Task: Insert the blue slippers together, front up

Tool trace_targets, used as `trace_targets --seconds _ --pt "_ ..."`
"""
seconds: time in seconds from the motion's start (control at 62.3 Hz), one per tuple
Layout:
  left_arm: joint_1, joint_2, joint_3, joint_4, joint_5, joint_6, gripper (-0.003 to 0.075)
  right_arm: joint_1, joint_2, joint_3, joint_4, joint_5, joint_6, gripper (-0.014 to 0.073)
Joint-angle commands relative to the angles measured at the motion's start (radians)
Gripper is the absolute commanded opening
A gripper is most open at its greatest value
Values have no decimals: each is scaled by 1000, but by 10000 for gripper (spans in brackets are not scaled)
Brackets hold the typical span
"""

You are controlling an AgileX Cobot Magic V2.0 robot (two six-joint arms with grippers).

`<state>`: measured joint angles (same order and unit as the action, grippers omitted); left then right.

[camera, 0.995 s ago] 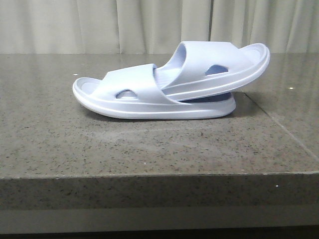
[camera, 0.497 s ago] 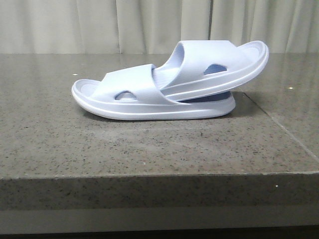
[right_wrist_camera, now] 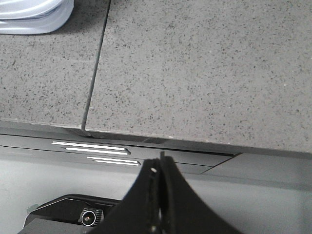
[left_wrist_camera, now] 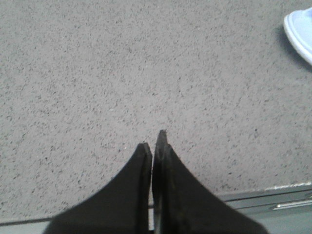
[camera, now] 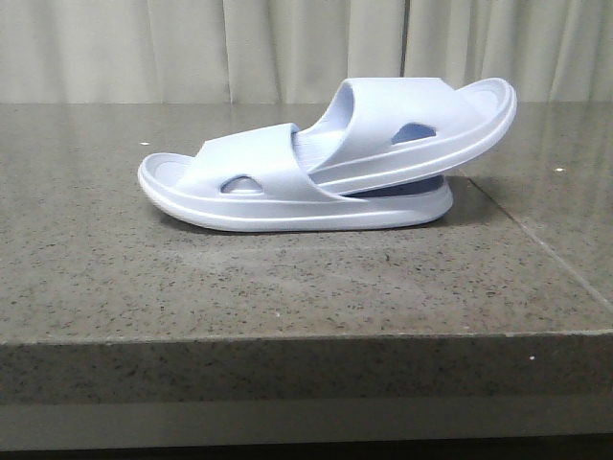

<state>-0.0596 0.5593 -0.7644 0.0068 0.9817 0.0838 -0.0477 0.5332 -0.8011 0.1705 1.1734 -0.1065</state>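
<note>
- While both arms hang back, the blue slippers [camera: 326, 168] sit nested mid-table, one lying flat, the other wedged under its strap and tilted upward.
- Pale moulded foam, oval side holes; speckled grey stone table [camera: 287, 278] with a seam; curtain [camera: 287, 48] behind.
- Left gripper [left_wrist_camera: 153, 139] and right gripper [right_wrist_camera: 160, 161]: fingers pressed together, empty.

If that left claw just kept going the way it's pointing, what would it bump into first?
Most likely the bare stone tabletop. The left gripper, fingers pressed together, points at empty speckled surface. The slipper shows only at the view's edge, well off that line, though depth is hard to judge.
</note>
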Motion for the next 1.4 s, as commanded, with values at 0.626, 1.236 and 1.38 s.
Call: trace_targets --seconds 0.626,1.236,1.38 --pt "0 3 -24 -118 -124 -13 -20 0 4 -20 2 -58 3 -68" --pt "2 -208 298 -21 -620 -13 -20 0 4 -20 2 -58 3 -68" --pt "2 -362 457 -21 -735 -13 -20 0 4 -20 2 -58 3 -68"
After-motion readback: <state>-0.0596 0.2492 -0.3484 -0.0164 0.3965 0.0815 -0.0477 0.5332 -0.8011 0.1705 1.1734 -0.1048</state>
